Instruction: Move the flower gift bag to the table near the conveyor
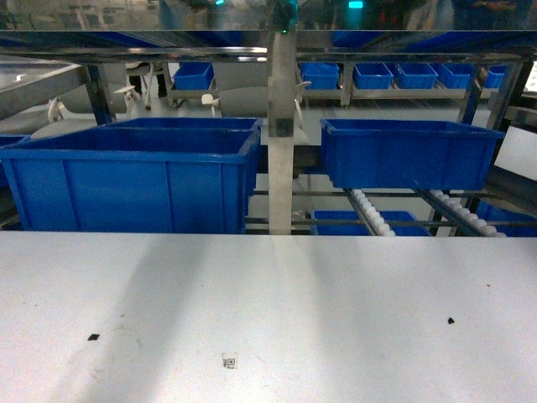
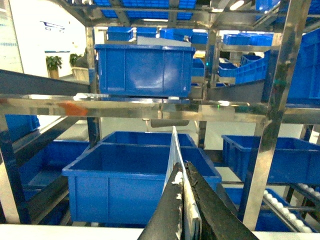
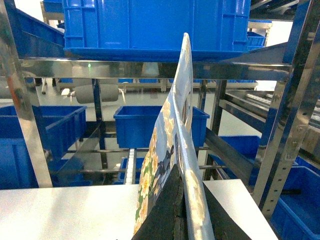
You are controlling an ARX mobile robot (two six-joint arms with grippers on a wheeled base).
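Flower gift bag (image 3: 172, 145) is pinched flat between the right gripper (image 3: 181, 210) jaws, its printed panel rising toward 12 o'clock in the right wrist view. In the left wrist view, the left gripper (image 2: 184, 200) is likewise clamped on a thin white sheet edge (image 2: 174, 160), probably the same bag's other side; I cannot confirm that.

Handling judgement: light, thin glossy paper, stiff enough to stand edge-up but prone to creasing and slipping. Hold it near a folded edge or the rim, with a gentle pinch.

Head view shows the table (image 1: 268, 319) with black specks, blue bins (image 1: 134, 176) at 10 o'clock and conveyor (image 1: 373, 214) rollers at 2 o'clock, but neither arm nor bag. Only the wrist views reveal the bag, held at the table's near side.
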